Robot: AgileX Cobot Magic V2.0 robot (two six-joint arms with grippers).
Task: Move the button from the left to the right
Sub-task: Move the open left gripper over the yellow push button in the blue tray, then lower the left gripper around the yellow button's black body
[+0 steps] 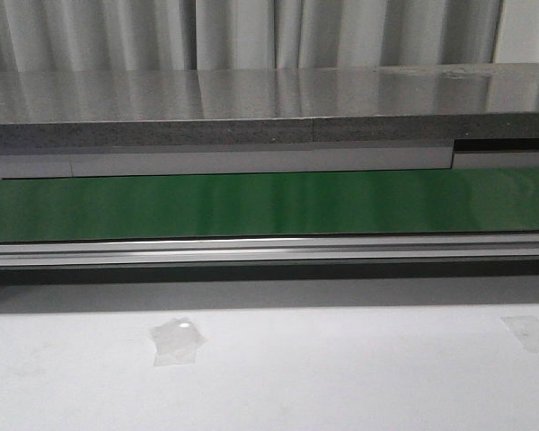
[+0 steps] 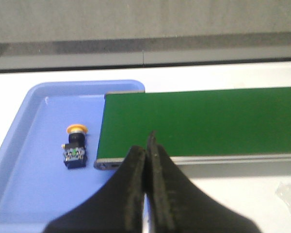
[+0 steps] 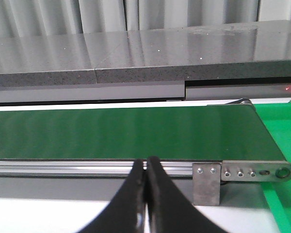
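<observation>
In the left wrist view the button (image 2: 75, 148) lies on its side in a shallow blue tray (image 2: 19, 194) at the left of the frame, its orange-yellow cap pointing toward the top of the picture and its black body below it. It sits just beside the end of the green belt (image 2: 199, 121), which fills the centre and right of that frame, but the 2 do not touch. The left claw (image 2: 149, 145) shows at the bottom centre, its 2 dark fingers pressed together with nothing between them, well apart from the button. In the right wrist view the right claw (image 3: 146, 165) is likewise closed and empty at the bottom centre, in front of the belt's silvery rail (image 3: 87, 168). The front view shows the belt across the middle and the pale worktop (image 1: 341, 377) below, with scraps of clear tape (image 1: 176, 341) at lower left and lower right.
</observation>
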